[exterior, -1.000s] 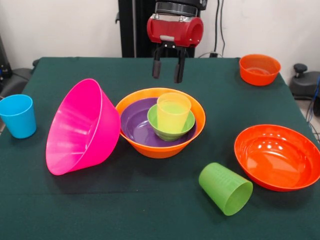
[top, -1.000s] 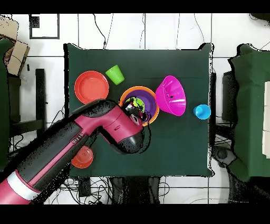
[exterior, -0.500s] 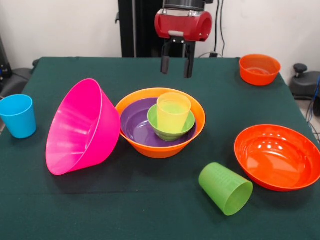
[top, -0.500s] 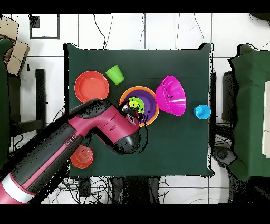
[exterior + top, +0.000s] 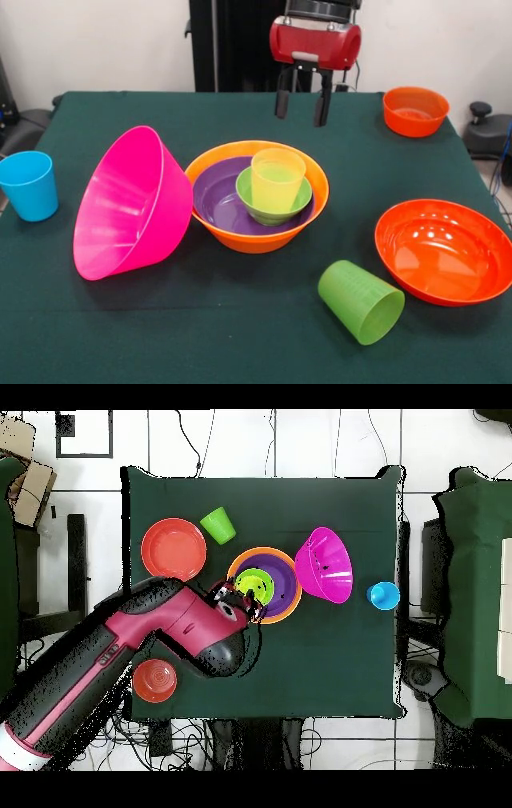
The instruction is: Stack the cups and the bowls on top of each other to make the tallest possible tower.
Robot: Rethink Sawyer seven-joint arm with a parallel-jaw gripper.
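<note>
Below the open, empty pincer (image 5: 303, 102) – nearer the camera – stands the tower (image 5: 258, 196).

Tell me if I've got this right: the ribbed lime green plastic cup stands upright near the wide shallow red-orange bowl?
Not quite. The front view shows the ribbed lime green plastic cup lying on its side, its open mouth facing the camera, not upright. It does sit near the wide shallow red-orange bowl.

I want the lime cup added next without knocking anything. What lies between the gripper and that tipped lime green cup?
In the front view, only the stacked bowls' right rim edges the stretch from the gripper to the lime green cup; otherwise bare cloth.
</note>
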